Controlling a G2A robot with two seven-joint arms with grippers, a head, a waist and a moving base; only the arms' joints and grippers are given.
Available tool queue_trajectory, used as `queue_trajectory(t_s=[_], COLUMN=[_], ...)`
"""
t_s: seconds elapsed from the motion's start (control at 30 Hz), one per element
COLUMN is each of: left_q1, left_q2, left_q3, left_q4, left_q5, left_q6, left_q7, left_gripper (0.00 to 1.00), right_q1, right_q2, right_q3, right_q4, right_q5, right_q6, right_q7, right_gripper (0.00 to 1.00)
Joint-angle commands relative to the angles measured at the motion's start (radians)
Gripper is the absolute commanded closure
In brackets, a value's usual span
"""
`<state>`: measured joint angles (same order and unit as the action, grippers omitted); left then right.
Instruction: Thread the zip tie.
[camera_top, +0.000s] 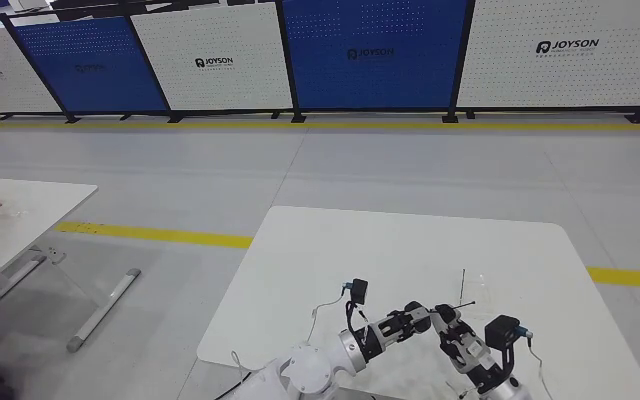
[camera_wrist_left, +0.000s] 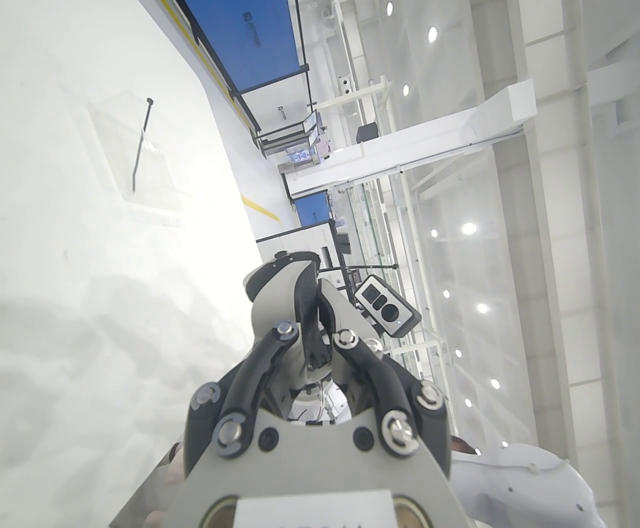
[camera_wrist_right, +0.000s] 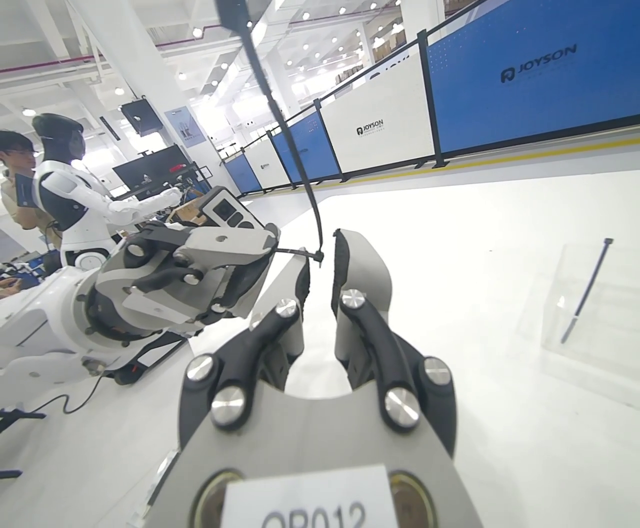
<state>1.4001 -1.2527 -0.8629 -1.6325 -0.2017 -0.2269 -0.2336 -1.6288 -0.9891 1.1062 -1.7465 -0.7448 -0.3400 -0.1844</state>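
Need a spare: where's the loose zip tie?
In the top view, the loose zip tie sits in the clear tray, just beyond the right gripper.

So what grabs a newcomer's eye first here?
The black zip tie arcing upward: one end is pinched in the left gripper, and its head sits between the fingers of the open right gripper. Then the second tie, in a clear box farther out on the white table.
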Motion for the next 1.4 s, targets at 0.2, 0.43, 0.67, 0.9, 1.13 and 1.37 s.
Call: queue_trajectory(t_s=[0.2, 0.43, 0.67, 0.9, 1.13, 1.37], left_q1=[0.000, 0.002, 0.011, 0.020, 0.036, 0.056], left_q2=[-0.001, -0.001, 0.001, 0.005, 0.010, 0.017], left_q3=[-0.001, 0.001, 0.001, -0.002, -0.008, -0.017], left_q4=[0.002, -0.006, -0.019, -0.032, -0.067, -0.108], left_q5=[-0.005, -0.001, 0.008, 0.004, 0.004, 0.020], left_q6=[-0.004, -0.034, -0.074, -0.094, -0.105, -0.108], left_q7=[0.003, -0.007, -0.023, -0.045, -0.067, -0.070], left_gripper=[1.00, 1.00, 1.00, 1.00, 1.00, 1.00], right_q1=[0.002, 0.009, 0.015, 0.015, 0.015, 0.014], right_q2=[0.001, 0.001, 0.000, 0.000, -0.002, -0.003], right_q3=[-0.002, -0.007, -0.012, -0.011, -0.009, -0.009], right_q4=[0.002, 0.005, 0.007, 0.005, 0.004, 0.002], right_q5=[0.006, 0.008, 0.001, -0.008, -0.014, -0.020], right_q6=[0.000, 0.000, 0.000, 0.000, 0.000, 0.000], right_q7=[-0.004, 0.006, 0.014, 0.019, 0.024, 0.024], right_gripper=[1.00, 1.00, 1.00, 1.00, 1.00, 1.00])
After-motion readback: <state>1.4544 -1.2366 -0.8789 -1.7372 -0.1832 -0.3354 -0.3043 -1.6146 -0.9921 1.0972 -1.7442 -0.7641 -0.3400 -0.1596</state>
